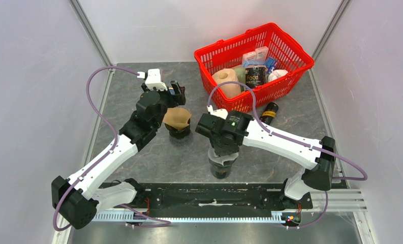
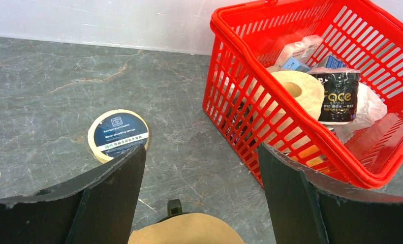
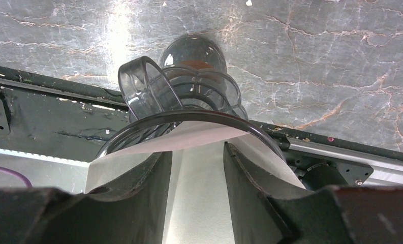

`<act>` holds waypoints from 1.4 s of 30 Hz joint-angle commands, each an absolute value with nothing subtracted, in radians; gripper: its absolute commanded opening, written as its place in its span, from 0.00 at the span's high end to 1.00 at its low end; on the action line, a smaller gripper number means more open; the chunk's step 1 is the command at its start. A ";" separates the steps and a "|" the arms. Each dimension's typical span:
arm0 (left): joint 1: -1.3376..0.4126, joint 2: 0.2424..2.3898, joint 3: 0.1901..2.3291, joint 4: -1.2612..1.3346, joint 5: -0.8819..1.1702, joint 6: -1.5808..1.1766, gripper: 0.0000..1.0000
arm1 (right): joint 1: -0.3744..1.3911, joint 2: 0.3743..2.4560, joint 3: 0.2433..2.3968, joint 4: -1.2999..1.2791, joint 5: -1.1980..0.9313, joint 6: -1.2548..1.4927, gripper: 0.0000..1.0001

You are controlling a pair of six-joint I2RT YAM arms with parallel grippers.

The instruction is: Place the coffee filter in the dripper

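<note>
A clear dripper (image 1: pixel 221 168) stands on a clear glass server near the table's front edge, with a white coffee filter (image 3: pixel 199 203) lying inside its rim (image 3: pixel 189 116). My right gripper (image 3: pixel 196 150) is right above it, its parted fingers reaching down into the filter cone with nothing pinched between them; from above (image 1: pixel 222 148) the wrist hides it. A second, black dripper (image 1: pixel 179 133) holds a brown filter (image 1: pixel 177 118), also in the left wrist view (image 2: pixel 189 231). My left gripper (image 2: pixel 200 150) is wide open and empty just above and behind it (image 1: pixel 176 91).
A red basket (image 1: pixel 209 53) with a paper roll (image 1: pixel 225 81) and packets stands at the back right, close to the left gripper's right finger (image 2: pixel 229 66). A tape roll (image 2: pixel 118 133) lies on the table. A dark bottle (image 1: pixel 269 113) lies by the basket. A black rail (image 1: pixel 204 195) runs along the front edge.
</note>
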State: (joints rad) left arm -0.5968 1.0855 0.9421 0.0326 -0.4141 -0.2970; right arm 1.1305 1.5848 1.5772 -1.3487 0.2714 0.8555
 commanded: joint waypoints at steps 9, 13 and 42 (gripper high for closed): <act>-0.592 1.065 0.940 0.078 -0.424 -0.272 0.12 | 1.135 1.512 1.614 -1.340 0.312 0.823 0.52; -0.592 1.067 0.940 0.080 -0.425 -0.271 0.12 | 1.135 1.498 1.611 -1.310 0.288 0.803 0.57; -0.442 1.106 0.997 -0.075 -0.379 -0.442 0.12 | 0.546 1.112 1.431 -0.898 0.758 0.543 0.35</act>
